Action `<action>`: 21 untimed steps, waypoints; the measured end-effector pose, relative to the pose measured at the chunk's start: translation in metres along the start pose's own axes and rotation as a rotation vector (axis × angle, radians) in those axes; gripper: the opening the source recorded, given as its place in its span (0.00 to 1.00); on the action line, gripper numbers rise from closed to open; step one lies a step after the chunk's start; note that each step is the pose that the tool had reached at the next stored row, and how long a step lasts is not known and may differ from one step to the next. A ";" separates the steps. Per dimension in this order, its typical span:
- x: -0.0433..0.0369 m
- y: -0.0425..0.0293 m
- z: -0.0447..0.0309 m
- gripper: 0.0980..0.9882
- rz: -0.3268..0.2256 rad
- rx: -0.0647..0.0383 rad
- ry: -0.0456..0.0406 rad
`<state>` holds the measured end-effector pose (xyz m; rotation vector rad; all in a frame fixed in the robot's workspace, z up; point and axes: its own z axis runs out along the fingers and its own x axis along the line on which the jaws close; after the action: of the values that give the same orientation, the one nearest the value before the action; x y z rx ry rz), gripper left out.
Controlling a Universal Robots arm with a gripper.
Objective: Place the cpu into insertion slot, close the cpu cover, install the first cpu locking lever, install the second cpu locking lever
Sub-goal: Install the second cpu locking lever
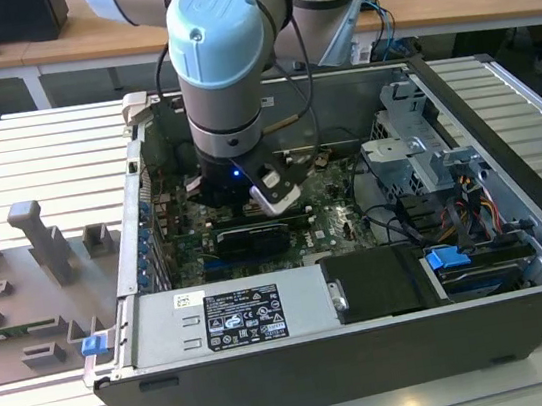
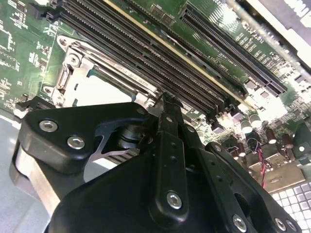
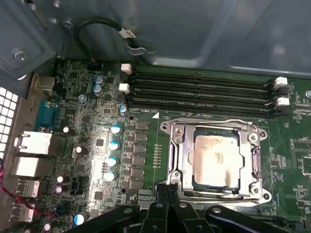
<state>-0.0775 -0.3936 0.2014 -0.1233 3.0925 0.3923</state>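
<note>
- The cpu lies flat in the insertion slot on the green motherboard, its pale metal top showing through the window of the cpu cover, which is folded down over it
- In the second wrist view the cpu and the cpu cover sit just beyond the black gripper
- The gripper's fingers are drawn together into one narrow tip with nothing between them, and that tip sits at the socket's edge beside the long black memory slots; I cannot tell whether it touches the metal
- In the exterior view the gripper reaches down into the open computer case, over the board
- A grey fixture plate lies outside the case, to the exterior view's left
</note>
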 end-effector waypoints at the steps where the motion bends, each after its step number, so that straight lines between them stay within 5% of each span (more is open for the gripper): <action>1: 0.0003 -0.0002 0.0007 0.01 -0.001 -0.001 0.0004; 11: 0.0023 -0.0009 0.0041 0.01 -0.007 -0.009 0.0011; 21: 0.0026 0.0017 -0.0058 0.01 -0.007 -0.010 0.0010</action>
<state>-0.0804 -0.3936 0.2074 -0.1339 3.0908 0.4073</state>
